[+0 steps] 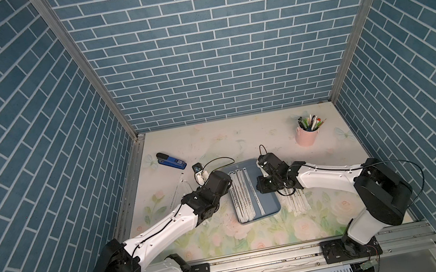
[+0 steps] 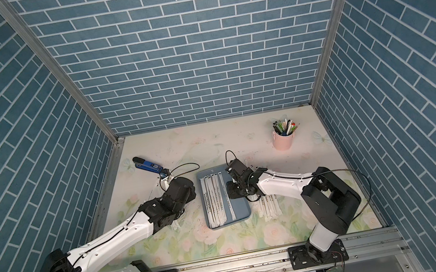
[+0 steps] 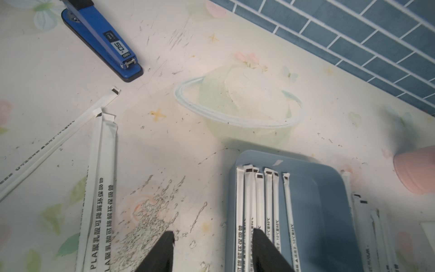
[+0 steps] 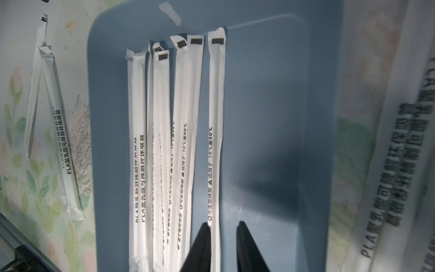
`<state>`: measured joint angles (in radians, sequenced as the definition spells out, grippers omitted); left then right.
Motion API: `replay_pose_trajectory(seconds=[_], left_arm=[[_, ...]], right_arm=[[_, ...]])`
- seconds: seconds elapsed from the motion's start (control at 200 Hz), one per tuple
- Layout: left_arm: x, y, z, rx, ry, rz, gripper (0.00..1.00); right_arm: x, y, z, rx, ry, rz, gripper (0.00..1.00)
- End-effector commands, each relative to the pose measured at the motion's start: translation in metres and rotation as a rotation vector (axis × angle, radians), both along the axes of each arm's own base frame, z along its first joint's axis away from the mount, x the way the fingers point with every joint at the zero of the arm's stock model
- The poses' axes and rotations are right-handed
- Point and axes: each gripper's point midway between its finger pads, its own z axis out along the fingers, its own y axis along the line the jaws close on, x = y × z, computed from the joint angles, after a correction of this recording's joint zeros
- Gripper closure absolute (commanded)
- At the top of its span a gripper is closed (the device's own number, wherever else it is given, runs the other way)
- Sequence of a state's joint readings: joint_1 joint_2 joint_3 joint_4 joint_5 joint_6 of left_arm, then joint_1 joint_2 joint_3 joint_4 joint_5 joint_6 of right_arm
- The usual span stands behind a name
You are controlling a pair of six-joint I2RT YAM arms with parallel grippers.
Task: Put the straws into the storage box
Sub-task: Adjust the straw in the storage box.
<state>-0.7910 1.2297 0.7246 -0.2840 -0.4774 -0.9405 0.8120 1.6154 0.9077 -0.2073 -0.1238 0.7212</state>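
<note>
Nearest me, right of centre on the bench [image 1: 258,235], a heap of straws [image 1: 296,203] lies fanned out just beside the near right corner of the storage box [image 1: 271,204], outside it. A few strays [image 3: 97,188] lie on the bench left of the box, partly under my left arm. The box sits mid-bench, its long side running near to far. A row of wrapped straws is packed along its left half, and the right half is bare.

My right claw [image 4: 223,223] hangs low over the box, fingers a little apart. The rightmost straw of the row runs between them, close against one finger, with blue floor showing beside it, so I read it as lying free, not pinched. My left claw [image 3: 213,232] stands part open and empty, astride the box's left rim, with one finger over the bench and one over the packed row.

I judge this straw still apart from the rest of the row, and closing on it to shift it left against them next. After that I should open the right claw and lift it straight up, so no finger drags the light paper sideways. Then I should take one straw from the heap at mid-length, keep it parallel to the row and lay it in the bare half. The left claw should turn to the strays.

Farther off, the stapler [image 1: 171,160] at far left and the pink cup [image 1: 306,136] at far right are no business of mine
</note>
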Motion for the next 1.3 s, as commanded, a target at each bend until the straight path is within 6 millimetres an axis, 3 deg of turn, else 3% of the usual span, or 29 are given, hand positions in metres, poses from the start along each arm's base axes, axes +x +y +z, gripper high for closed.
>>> replay_pose_trajectory(seconds=[0.0, 0.315, 0.735, 1.29], left_arm=[[-0.002, -0.003, -0.003, -0.009, 0.006, -0.026, 0.44], [-0.003, -0.009, -0.013, -0.018, 0.028, -0.049, 0.45], [-0.002, -0.015, -0.018, -0.019, 0.047, -0.068, 0.46], [0.000, -0.018, -0.017, -0.017, 0.046, -0.074, 0.47]], right_arm=[[0.000, 0.014, -0.003, 0.048, 0.026, -0.004, 0.77], [-0.002, 0.021, -0.018, 0.061, 0.062, 0.005, 0.77], [-0.001, 0.029, -0.028, 0.069, 0.076, 0.008, 0.84], [-0.004, 0.037, -0.029, 0.084, 0.082, 0.022, 0.86]])
